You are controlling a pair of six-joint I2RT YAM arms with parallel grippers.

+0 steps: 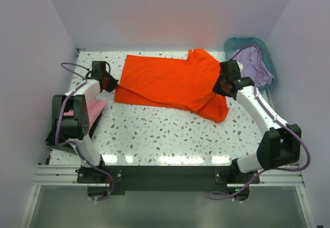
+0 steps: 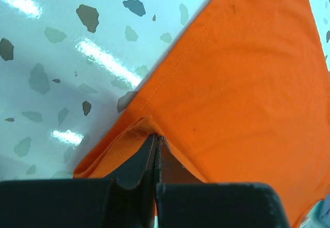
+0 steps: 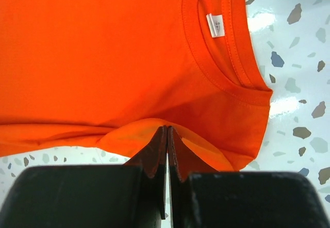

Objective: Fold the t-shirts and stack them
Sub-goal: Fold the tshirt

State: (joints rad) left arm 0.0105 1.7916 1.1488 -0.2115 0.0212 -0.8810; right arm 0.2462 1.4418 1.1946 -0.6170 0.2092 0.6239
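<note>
Two grippers of mine meet one garment in the overhead view. The orange t-shirt [image 1: 170, 81] lies spread across the far half of the speckled table [image 1: 170, 135], hem end to my left and neck end to my right. My left gripper [image 1: 112, 83] sits at the hem's near corner and my right gripper [image 1: 219, 87] at the shoulder end, just beside the near sleeve. A pink t-shirt [image 1: 95, 107] lies at the table's left edge, partly under my left arm, so I cannot tell how it is folded. The lavender t-shirt [image 1: 255, 63] is heaped in the teal basket [image 1: 234, 43] at the far right corner.

From my left wrist, the left gripper [image 2: 156, 140] has its fingers pressed together with no gap showing, and the orange t-shirt [image 2: 242, 83] puckers up at their tips, its stitched hem pinched there. The rest of the cloth runs away flat over the table [image 2: 51, 47].

From my right wrist, the right gripper [image 3: 166, 132] is likewise closed tight, nipping a small raised fold at the edge of the orange t-shirt [image 3: 93, 47]. The collar curves just beyond, with the white neck label [image 3: 215, 25] inside it, and bare table [image 3: 299, 58] shows to the side.
</note>
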